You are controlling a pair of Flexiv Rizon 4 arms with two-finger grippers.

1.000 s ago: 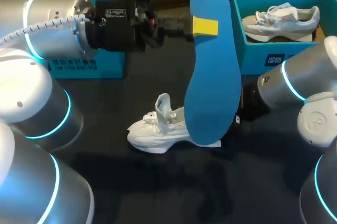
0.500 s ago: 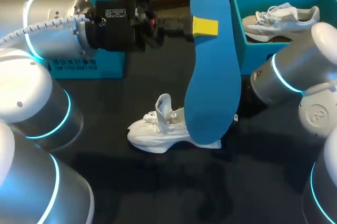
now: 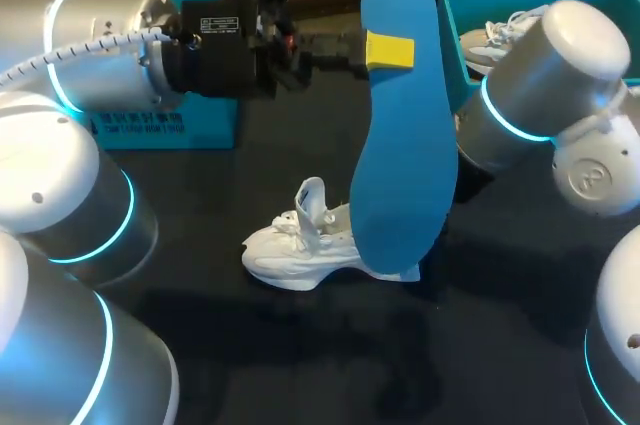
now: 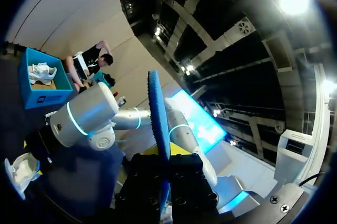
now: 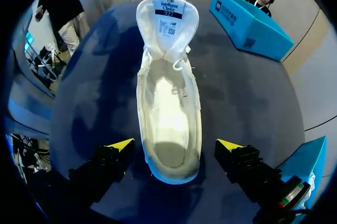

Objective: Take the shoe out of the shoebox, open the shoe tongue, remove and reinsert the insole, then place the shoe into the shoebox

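Right arm point(image 3: 530, 95) has swung upward and now hides part of the teal cardboard shoebox point(image 3: 452, 35). Left hand point(image 3: 390, 50) grasps the flat blue foam insole point(image 3: 400, 165) upright, above the white mesh shoe point(image 3: 300, 245) standing on the dark desk point(image 3: 300, 365). From the left wrist, the insole shows edge-on between the fingers. From the right wrist, the right hand point(image 5: 175, 145) is released, its fingers on both sides of the heel and apart from it. The tongue point(image 5: 167, 21) is folded outward.

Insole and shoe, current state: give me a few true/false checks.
1. The left gripper holds the blue insole upright. True.
2. The white shoe sits in the shoebox. False: it stands on the table.
3. The right gripper is shut on the shoe's heel. False: it is open, with fingers either side of the heel, not touching.
4. The shoe's tongue is pulled open. True.
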